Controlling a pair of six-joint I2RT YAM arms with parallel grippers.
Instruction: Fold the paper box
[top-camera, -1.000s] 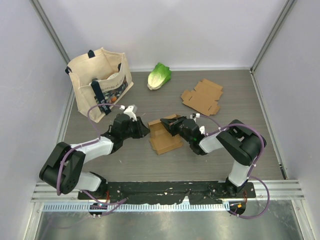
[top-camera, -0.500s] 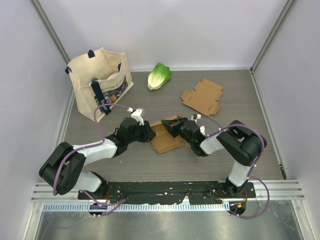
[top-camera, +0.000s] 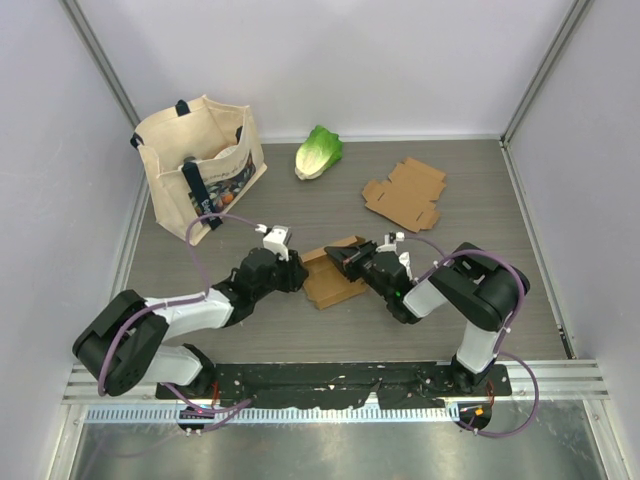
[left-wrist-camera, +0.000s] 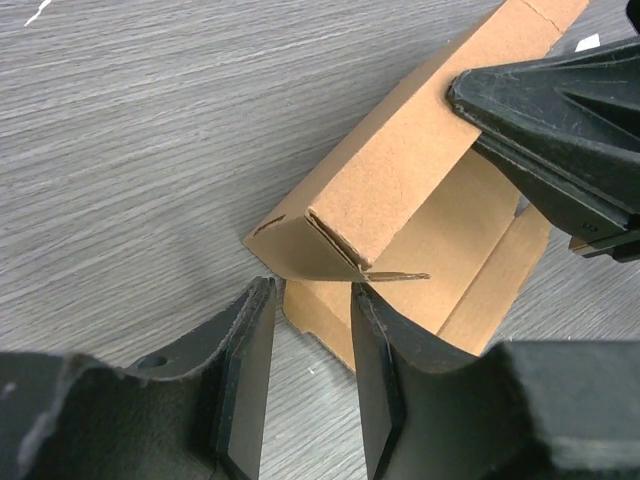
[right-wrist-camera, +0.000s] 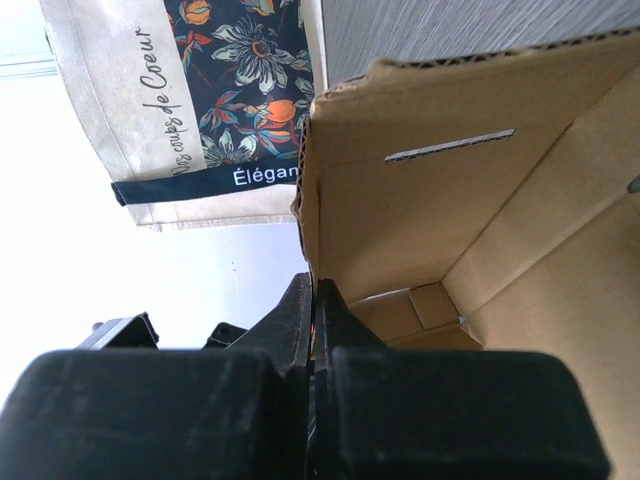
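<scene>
The brown paper box (top-camera: 333, 285) lies partly folded at the table's middle, between the two arms. My right gripper (top-camera: 342, 258) is shut on the edge of one raised side wall (right-wrist-camera: 400, 210), with the box's inside showing beside its fingertips (right-wrist-camera: 318, 300). My left gripper (top-camera: 302, 275) sits low at the box's left corner and is open. In the left wrist view its fingertips (left-wrist-camera: 312, 300) flank the box's corner, with cardboard showing between them. The right gripper (left-wrist-camera: 560, 110) shows there pinching the long wall (left-wrist-camera: 400, 160).
A second, unfolded cardboard blank (top-camera: 405, 193) lies flat at the back right. A head of lettuce (top-camera: 318, 152) rests at the back centre, and a cream tote bag (top-camera: 200, 160) with a floral print stands at the back left. Walls close in both sides.
My left gripper has moved only slightly, and its jaws have widened. The right gripper keeps its grip and the box has shifted slightly.
</scene>
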